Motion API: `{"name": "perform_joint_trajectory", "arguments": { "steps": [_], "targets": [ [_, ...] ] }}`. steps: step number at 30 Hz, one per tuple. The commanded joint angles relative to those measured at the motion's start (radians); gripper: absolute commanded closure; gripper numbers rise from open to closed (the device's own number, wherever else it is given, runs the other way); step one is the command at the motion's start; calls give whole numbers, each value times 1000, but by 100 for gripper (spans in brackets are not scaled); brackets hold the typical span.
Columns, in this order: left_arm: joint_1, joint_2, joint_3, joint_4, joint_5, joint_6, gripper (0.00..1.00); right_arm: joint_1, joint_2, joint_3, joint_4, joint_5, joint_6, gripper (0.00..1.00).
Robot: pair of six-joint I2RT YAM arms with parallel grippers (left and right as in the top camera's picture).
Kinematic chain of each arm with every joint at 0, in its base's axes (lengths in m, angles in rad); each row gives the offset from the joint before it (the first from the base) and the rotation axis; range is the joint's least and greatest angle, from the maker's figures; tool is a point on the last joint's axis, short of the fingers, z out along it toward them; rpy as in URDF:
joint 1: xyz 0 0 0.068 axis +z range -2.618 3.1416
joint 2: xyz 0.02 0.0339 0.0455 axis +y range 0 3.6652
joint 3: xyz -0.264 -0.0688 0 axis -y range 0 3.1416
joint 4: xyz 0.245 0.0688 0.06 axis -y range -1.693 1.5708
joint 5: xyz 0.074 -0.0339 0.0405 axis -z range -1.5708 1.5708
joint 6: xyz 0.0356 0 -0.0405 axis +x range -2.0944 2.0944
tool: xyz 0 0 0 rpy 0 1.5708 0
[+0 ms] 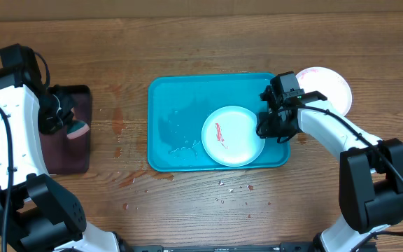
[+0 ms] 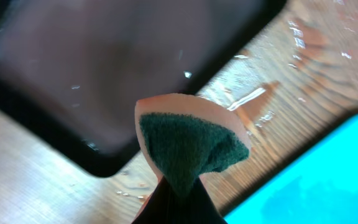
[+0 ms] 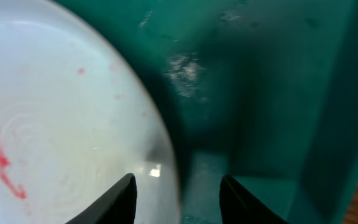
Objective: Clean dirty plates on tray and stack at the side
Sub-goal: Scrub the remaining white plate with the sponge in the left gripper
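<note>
Overhead tally: one plate (image 1: 325,87) sits aside, beyond the tray (image 1: 166,98).
Remaining: smeared plate (image 1: 233,136) in tray, uncleaned.
My right claw (image 3: 180,198): open, astride its rim.
My left claw (image 2: 178,190): clamping sponge (image 2: 188,143).

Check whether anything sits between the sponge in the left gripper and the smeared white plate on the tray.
Nothing visible does. Only wet table and the raised rim of the tray lie between sponge and plate; the right gripper sits open at the plate's right edge.

One plate (image 1: 233,136) lies in the tray (image 1: 173,105), a second plate (image 1: 327,87) right of it.
</note>
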Motion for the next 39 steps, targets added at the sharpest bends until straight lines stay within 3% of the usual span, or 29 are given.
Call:
{"name": "perform_joint_trajectory", "arguments": {
  "steps": [1,3,14,19,22,28,32,39],
  "targets": [
    [-13,2,-3,14,147,114,96,-3,-13,-4,16,60,125,66],
    [-31,2,-3,22,185,136,96,-1,-13,-4,25,46,124,72],
    [-281,3,-3,30,219,152,95,29,-13,-86,105,-20,125,75],
    [-433,20,-5,48,219,40,96,29,-13,-100,110,-29,171,80],
    [-522,43,-6,78,219,0,96,29,-13,-100,123,-142,196,82],
    [-711,153,-6,193,219,-78,96,29,-13,-100,152,-283,204,96],
    [-801,253,-6,295,219,-169,96,29,-13,-100,154,-282,259,96],
    [-903,417,-5,440,219,-175,96,33,-13,-100,137,-282,304,96]
  ]
}}
